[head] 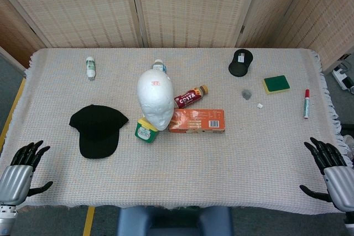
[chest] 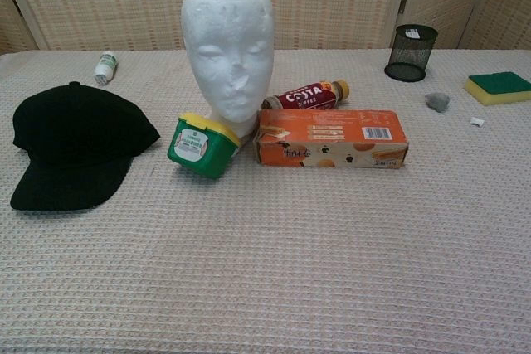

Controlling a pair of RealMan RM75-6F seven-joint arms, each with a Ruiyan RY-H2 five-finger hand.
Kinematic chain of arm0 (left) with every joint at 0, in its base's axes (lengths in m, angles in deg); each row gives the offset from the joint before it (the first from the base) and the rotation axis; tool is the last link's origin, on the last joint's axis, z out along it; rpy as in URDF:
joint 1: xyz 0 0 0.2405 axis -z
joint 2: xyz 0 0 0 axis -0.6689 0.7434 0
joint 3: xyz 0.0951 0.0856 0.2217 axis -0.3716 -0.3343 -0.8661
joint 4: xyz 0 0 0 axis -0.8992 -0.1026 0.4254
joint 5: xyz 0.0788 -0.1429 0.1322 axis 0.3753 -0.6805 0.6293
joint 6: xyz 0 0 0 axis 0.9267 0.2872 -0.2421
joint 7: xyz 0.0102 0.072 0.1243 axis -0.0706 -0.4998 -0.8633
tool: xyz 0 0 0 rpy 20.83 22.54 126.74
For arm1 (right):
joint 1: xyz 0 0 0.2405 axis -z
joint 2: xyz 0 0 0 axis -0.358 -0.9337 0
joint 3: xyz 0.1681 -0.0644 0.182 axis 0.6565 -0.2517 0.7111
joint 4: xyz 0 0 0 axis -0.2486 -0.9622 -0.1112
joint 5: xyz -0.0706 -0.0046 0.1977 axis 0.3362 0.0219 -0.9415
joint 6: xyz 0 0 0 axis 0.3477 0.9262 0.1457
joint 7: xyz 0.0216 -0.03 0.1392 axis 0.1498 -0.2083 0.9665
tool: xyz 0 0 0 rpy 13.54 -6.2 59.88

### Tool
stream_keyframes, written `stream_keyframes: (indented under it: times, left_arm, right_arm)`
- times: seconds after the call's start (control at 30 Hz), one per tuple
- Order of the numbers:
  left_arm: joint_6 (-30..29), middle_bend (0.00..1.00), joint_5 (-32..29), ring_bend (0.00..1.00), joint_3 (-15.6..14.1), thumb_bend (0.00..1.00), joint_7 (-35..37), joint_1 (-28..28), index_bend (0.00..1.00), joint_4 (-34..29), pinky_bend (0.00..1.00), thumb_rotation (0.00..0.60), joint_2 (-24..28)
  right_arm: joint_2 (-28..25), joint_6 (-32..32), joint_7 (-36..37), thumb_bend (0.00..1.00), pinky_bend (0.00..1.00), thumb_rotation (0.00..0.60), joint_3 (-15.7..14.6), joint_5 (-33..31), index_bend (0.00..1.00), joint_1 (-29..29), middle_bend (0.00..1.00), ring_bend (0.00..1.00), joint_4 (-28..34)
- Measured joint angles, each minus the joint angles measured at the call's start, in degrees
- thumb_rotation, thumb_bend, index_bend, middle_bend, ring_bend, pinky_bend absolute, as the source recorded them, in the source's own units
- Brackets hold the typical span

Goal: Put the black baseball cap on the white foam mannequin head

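So far nothing is done: the black baseball cap (head: 97,130) lies flat toward the table's left edge, beside the bare white foam mannequin head (head: 155,99), while left hand (head: 23,171) and right hand (head: 331,168) hover open and empty at the near corners.

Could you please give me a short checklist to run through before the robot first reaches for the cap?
1. black baseball cap lies free on the table, nothing on it: ok.
2. left hand holds nothing, fingers apart, at the near table edge: ok.
3. right hand holds nothing, fingers apart: ok.
4. white foam mannequin head stands upright, its crown bare: ok.
5. Space around the head: not ok; the green tub, orange box and Costa bottle crowd its base.
6. Whether the head's base is fixed down: cannot tell.
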Motion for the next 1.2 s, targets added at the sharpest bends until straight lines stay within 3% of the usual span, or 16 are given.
stream_keyframes:
  times: [0.17, 0.27, 0.33, 0.43, 0.5, 0.57, 0.73, 0.9, 1.2]
  left_arm:
    - [0.6, 0.10, 0.5, 0.00, -0.5, 0.03, 0.0, -0.1, 0.17, -0.5, 0.13, 0.600, 0.0]
    - [0.7, 0.23, 2.4, 0.06, -1.2, 0.03, 2.3, 0.0, 0.19, -0.6, 0.19, 0.600, -0.4]
    - [0.1, 0.42, 4.9, 0.21, -1.6, 0.03, 3.8, 0.1, 0.23, 0.7, 0.36, 0.600, -1.6]
    - [-1.5, 0.61, 8.4, 0.42, -2.0, 0.04, 4.6, 0.1, 0.28, 4.4, 0.58, 0.600, -4.8]
    - [-3.1, 0.87, 10.0, 0.73, -2.1, 0.06, 5.3, 0.0, 0.37, 7.7, 0.84, 0.600, -7.5]
    - [-4.8, 1.00, 11.7, 0.93, -2.3, 0.09, 6.5, 0.0, 0.47, 11.3, 0.99, 0.600, -10.5]
    - [-7.3, 1.00, 14.1, 1.00, -2.4, 0.13, 12.5, 0.4, 0.55, 24.3, 1.00, 0.600, -19.5]
    - [-7.8, 1.00, 15.0, 1.00, -2.1, 0.26, 16.9, 2.0, 0.57, 39.6, 1.00, 0.600, -28.3]
    - [-9.5, 1.00, 14.9, 1.00, -0.5, 0.31, 20.5, 6.0, 0.50, 61.3, 1.00, 0.600, -42.9]
  right_arm:
    - [0.3, -0.8, -0.3, 0.03, 0.00, 0.600, 0.1, 0.0, 0.00, -0.3, 0.00, 0.00, 0.1]
    - [0.3, -1.5, -0.4, 0.03, 0.00, 0.600, 0.2, -0.1, 0.00, -0.6, 0.00, 0.00, 0.3]
    - [0.3, -1.8, -0.3, 0.03, 0.00, 0.600, 0.1, 0.1, 0.00, -0.8, 0.00, 0.00, 0.5]
    - [0.3, -1.9, -0.5, 0.03, 0.00, 0.600, 0.1, 0.4, 0.00, -0.9, 0.00, 0.00, 0.7]
    - [0.4, -1.9, -0.6, 0.03, 0.00, 0.600, 0.1, 0.5, 0.00, -0.9, 0.00, 0.00, 0.8]
    - [0.5, -2.2, -0.7, 0.03, 0.00, 0.600, 0.0, 0.8, 0.00, -1.0, 0.00, 0.00, 0.9]
    - [1.1, -3.8, -2.1, 0.03, 0.00, 0.600, 0.0, 0.5, 0.00, -1.7, 0.00, 0.00, 1.1]
    - [1.0, -3.6, -2.5, 0.03, 0.00, 0.600, 0.0, 0.4, 0.00, -1.5, 0.00, 0.00, 1.4]
    - [0.8, -3.7, -2.3, 0.03, 0.00, 0.600, 0.3, -0.3, 0.00, -1.6, 0.00, 0.00, 1.5]
